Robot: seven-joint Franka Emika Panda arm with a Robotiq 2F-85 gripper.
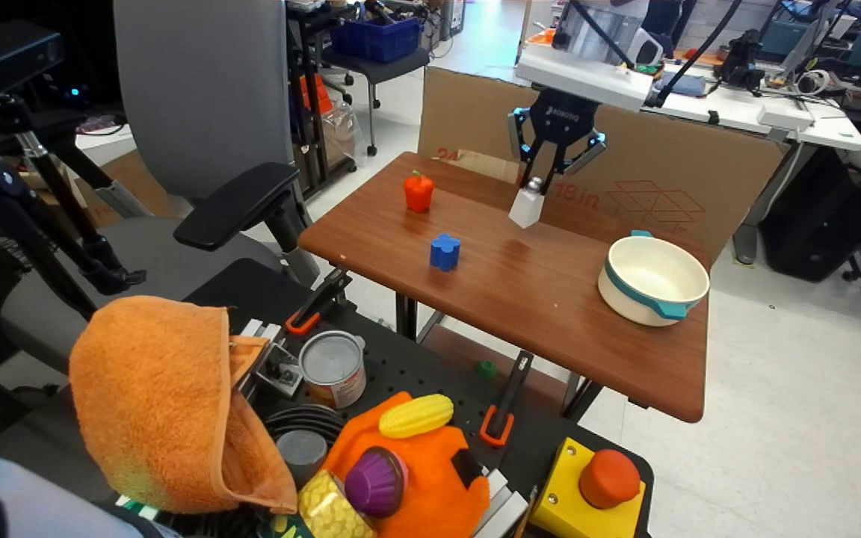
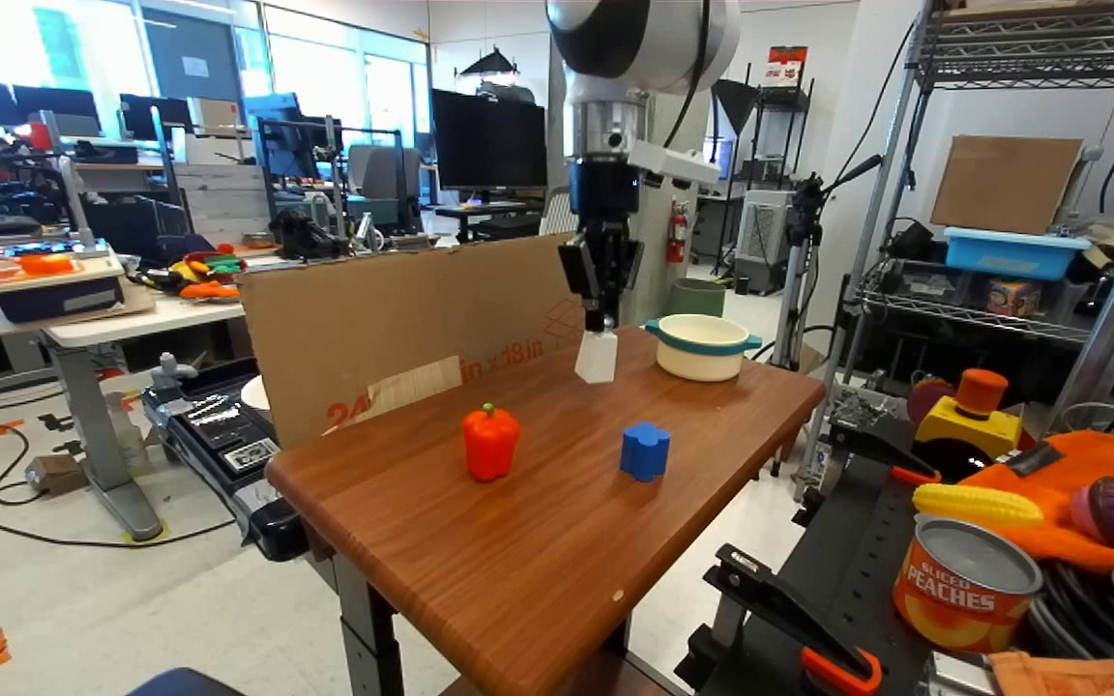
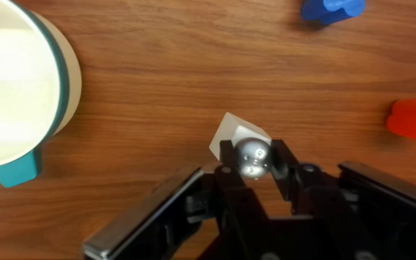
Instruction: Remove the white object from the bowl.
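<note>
The white object is a small tapered white block with a silver ball knob on top. It shows in both exterior views (image 1: 527,208) (image 2: 597,359) and in the wrist view (image 3: 223,134). My gripper (image 1: 535,181) is shut on its knob; the fingertips (image 3: 252,151) press on both sides of the ball. The block hangs over the middle back of the table, outside the bowl. Its base is clear of the table. The bowl (image 1: 625,297) is round and cream with a teal band and teal handles. Its visible inside (image 3: 16,90) is bare. It also shows in an exterior view (image 2: 697,364).
A blue flower-shaped block (image 1: 445,252) and an orange-red toy pepper (image 1: 418,193) stand on the brown table (image 1: 550,291). A cardboard panel (image 2: 402,319) stands upright along the table's back edge. A black side bench with a peach tin (image 2: 967,590) adjoins the front.
</note>
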